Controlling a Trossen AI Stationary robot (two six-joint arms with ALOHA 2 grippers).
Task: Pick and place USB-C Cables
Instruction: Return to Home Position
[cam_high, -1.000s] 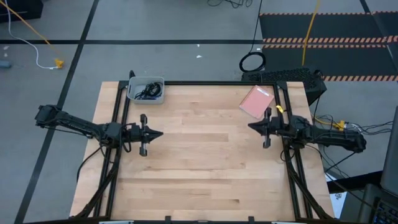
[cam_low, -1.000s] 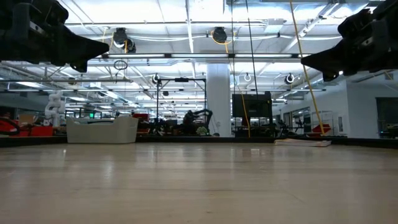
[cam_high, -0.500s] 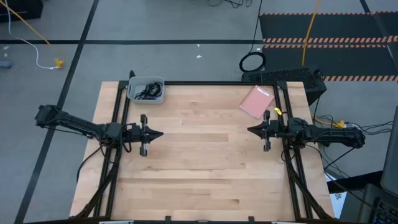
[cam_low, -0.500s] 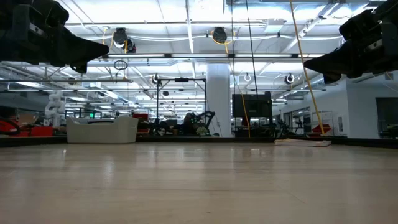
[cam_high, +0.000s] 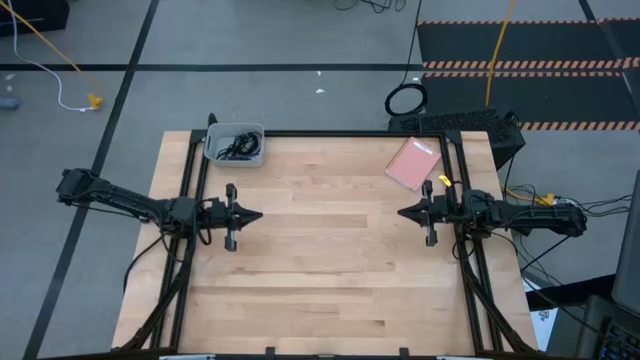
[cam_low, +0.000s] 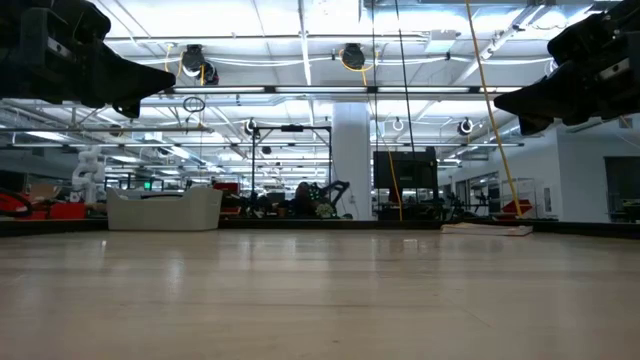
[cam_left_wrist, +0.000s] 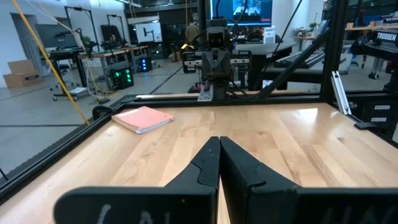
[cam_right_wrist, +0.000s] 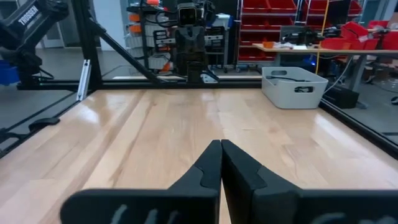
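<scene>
Right gripper (cam_high: 404, 212) has edged back; left gripper (cam_high: 258, 215) unchanged. Both pairs of fingers pressed together, empty. USB-C Cables (cam_high: 238, 148) fill the white bin (cam_high: 214, 158); a springy coil might spill over the rim.

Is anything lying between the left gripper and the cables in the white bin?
Nothing visible: only table wood lies between the shut left gripper and the white bin holding the cables. The pink notebook sits far right.

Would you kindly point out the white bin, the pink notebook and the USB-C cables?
white bin (cam_right_wrist: 292, 96): right wrist view, its front wall.
pink notebook (cam_high: 412, 163): high view, middle of cover.
USB-C cables (cam_high: 237, 147): high view, dark tangle inside bin.
</scene>
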